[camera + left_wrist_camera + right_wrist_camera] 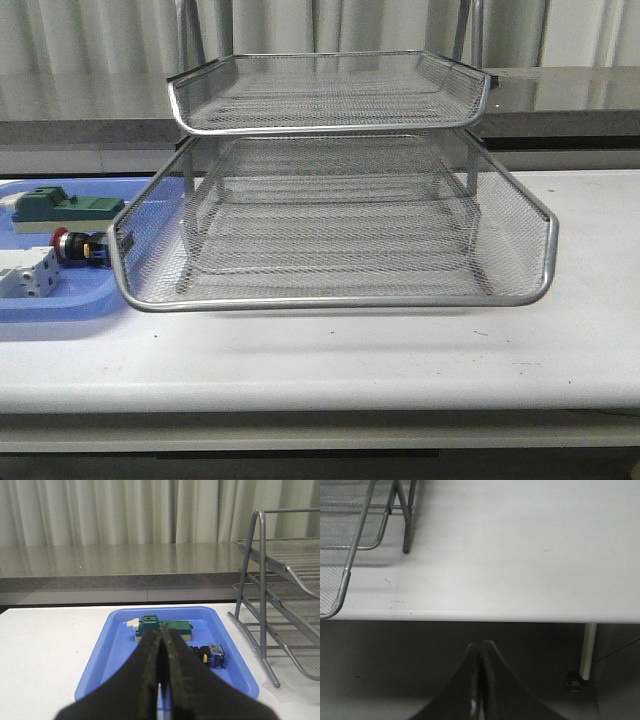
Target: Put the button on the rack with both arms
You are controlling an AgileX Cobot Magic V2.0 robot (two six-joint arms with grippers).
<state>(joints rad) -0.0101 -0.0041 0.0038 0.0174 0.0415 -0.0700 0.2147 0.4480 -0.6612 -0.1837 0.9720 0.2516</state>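
The button (78,247), red cap to the left, lies in the blue tray (50,305) left of the rack (330,300). The silver mesh rack stands mid-table with its open fronts toward me. Neither arm shows in the front view. In the left wrist view my left gripper (161,632) is shut and empty, held short of the tray (115,645). One finger hides the button's (214,656) front, so only its blue rear block and yellow tab show. My right gripper (481,645) is shut and empty, short of the table's front edge, with the rack's corner (350,565) beyond.
A green block on a beige base (60,205) sits at the tray's back and a white-grey terminal block (30,275) at its front. The green block (162,627) lies well beyond and below my left fingertips. A table leg (589,650) stands near the right gripper.
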